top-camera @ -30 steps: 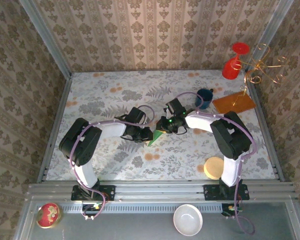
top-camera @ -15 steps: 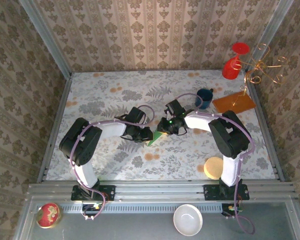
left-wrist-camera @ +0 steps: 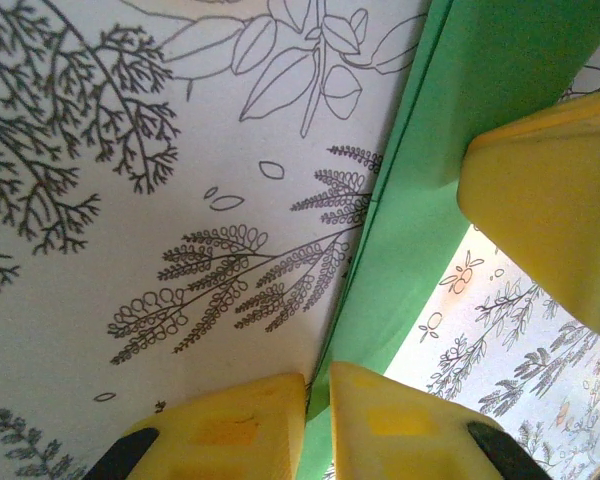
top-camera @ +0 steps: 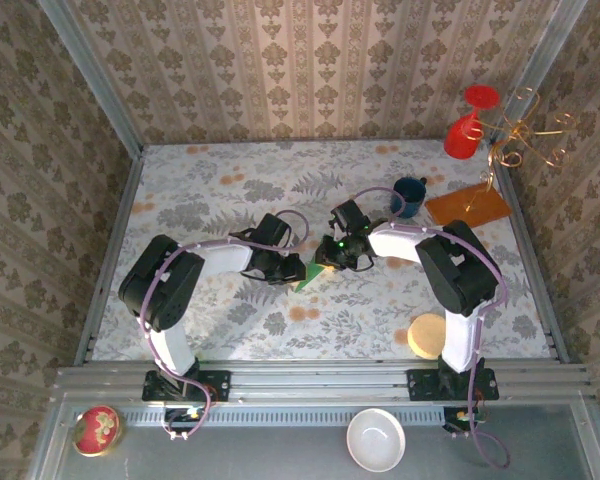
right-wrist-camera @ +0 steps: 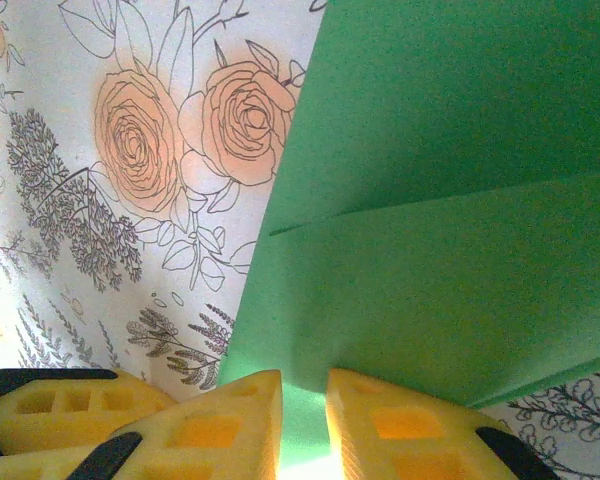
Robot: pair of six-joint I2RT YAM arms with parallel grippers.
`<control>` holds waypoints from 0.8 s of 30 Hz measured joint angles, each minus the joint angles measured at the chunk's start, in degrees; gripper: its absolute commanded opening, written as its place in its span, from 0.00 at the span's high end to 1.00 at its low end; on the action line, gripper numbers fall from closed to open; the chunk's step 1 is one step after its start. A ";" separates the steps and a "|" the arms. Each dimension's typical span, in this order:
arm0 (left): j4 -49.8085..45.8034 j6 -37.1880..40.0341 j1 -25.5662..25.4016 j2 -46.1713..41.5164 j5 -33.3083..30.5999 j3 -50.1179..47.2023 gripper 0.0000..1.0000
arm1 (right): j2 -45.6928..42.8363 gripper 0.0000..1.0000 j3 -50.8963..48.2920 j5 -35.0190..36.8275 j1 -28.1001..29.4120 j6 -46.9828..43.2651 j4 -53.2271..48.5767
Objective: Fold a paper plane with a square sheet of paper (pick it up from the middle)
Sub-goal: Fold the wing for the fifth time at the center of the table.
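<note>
Midway across the surface (top-camera: 210, 200), the part-folded green paper sheet (top-camera: 308, 277) slants near-left to far-right. The left pincer (left-wrist-camera: 317, 385) and right pincer (right-wrist-camera: 302, 385) each nip an opposite edge, jaws narrow, the left one nearer.

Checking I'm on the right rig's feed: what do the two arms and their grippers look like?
The left arm and right arm each have black joint housings, white links and a black base, with a lilac cable looping along them. A green light glows at the right wrist. The left gripper and right gripper have yellow wedge-shaped fingers on black mounts; the right's show square recesses.
</note>
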 measured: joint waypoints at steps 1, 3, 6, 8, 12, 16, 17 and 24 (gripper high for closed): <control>-0.02 0.00 0.00 -0.04 -0.02 0.00 0.83 | 0.04 0.77 0.00 0.00 0.00 0.00 0.00; -0.15 0.00 0.00 -0.24 -0.07 0.00 0.83 | 0.20 0.78 0.00 0.00 -0.07 -0.17 0.00; -0.31 -0.02 -0.02 -0.66 -0.24 -0.02 0.81 | 0.28 0.78 -0.02 -0.04 -0.17 -0.44 0.00; -0.42 -0.20 -0.22 -1.42 -0.81 -0.20 0.78 | 0.33 0.78 -0.02 -0.20 -0.35 -1.09 0.02; -2.19 -0.44 -0.22 -5.25 -3.87 -1.16 0.75 | 0.44 0.79 -0.02 -1.11 -0.46 -3.30 0.02; -2.45 -0.35 0.20 -10.60 -5.64 -1.18 0.79 | 1.03 0.81 0.31 -2.89 -0.90 -6.14 -0.04; -2.23 -0.28 0.07 -11.34 -5.66 -1.07 0.80 | 1.38 0.82 0.57 -3.34 -0.98 -6.62 -0.04; -1.86 0.50 -3.85 -6.32 -4.94 3.10 0.90 | 2.36 0.85 1.44 -4.83 -1.14 -8.17 0.00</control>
